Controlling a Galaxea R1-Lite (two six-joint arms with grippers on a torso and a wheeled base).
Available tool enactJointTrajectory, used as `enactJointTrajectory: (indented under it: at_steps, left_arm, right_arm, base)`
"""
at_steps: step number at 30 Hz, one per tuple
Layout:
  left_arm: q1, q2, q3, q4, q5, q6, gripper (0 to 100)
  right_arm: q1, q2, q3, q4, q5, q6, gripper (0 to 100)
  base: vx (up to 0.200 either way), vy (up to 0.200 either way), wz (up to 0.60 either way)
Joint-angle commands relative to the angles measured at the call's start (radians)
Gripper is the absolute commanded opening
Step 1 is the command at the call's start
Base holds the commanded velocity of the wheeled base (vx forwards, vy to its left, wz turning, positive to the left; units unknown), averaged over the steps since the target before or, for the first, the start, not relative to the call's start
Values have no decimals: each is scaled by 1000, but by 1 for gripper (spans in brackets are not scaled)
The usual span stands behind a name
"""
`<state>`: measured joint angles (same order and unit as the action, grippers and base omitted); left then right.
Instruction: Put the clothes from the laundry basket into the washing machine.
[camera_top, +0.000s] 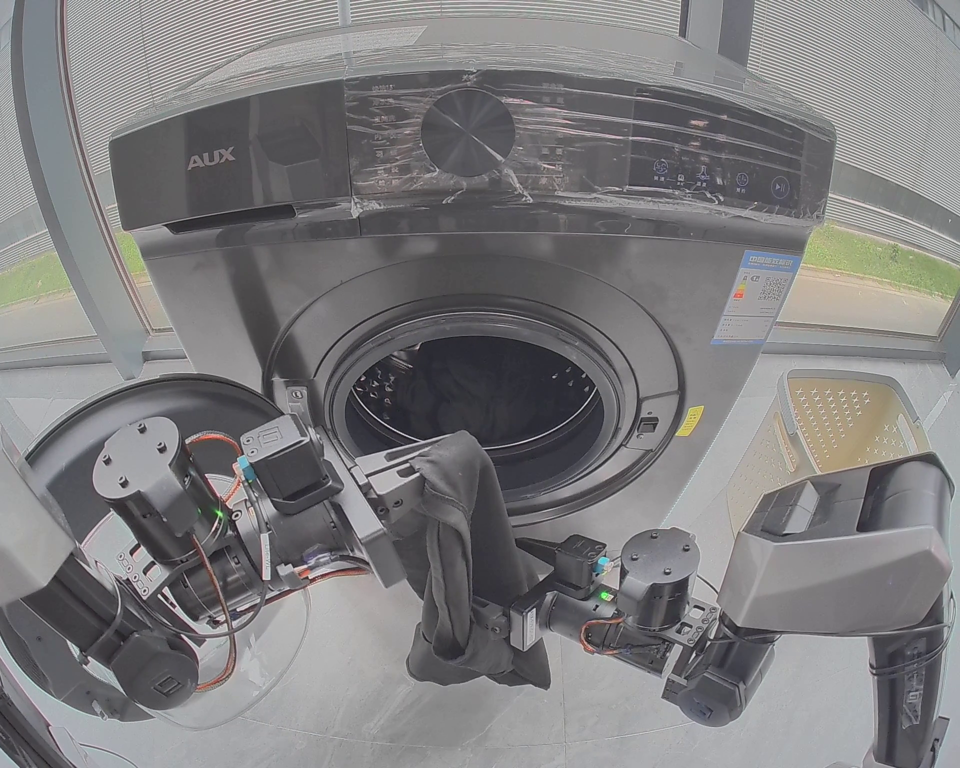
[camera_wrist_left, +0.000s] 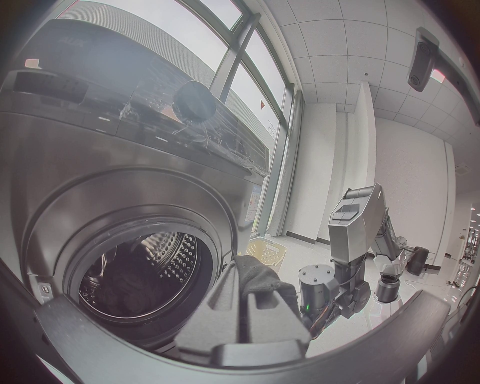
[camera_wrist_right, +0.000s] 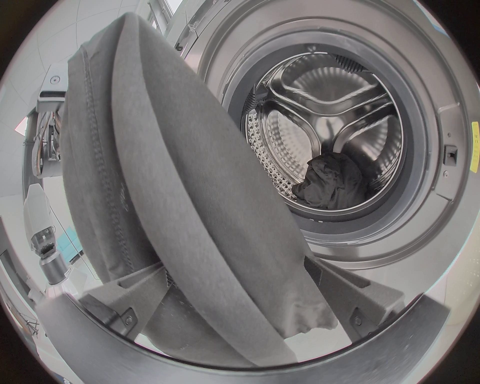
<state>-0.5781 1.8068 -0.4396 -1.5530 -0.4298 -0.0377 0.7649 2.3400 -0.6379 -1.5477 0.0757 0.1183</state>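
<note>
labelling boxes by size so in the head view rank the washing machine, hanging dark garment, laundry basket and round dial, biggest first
1. washing machine
2. dark garment and laundry basket: these look about alike, and the basket is partly hidden, so they are unranked
3. round dial

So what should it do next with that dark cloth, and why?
Probably close the right gripper on the cloth's hanging part, then let go with the left: it pinches the dark garment just outside the opening, the rest hanging down.
</note>
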Motion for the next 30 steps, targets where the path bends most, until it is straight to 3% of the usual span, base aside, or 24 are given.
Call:
enactJointTrajectory:
  at_steps: [1, 9, 15, 16, 22, 30]
  left_arm:
    - [0, -15, -1, -1, -1, -4, 0]
    - [-14, -43, 2, -2, -7, -7, 0]
    - [-14, -49, 1, -2, -10, -10, 0]
    - [-12, -43, 1, -1, -9, -16, 0]
    - [1, -21, -5, -1, 0, -24, 0]
    - [112, 108, -37, -1, 42, -18, 0]
  right_arm:
    - [5, 51, -42, 0, -1, 0, 100]
    - [5, 119, -160, 0, -1, 3, 100]
    - [11, 133, -167, -2, -4, 3, 100]
    - [17, 134, -166, -3, -5, 3, 0]
    - [45, 117, -149, -5, -11, 9, 0]
    - [102, -34, 46, -3, -16, 29, 0]
  base:
    - [0, 0, 0]
    - [0, 0, 0]
    - [0, 0, 0]
    - [0, 0, 0]
    - [0, 0, 0]
    - [0, 0, 0]
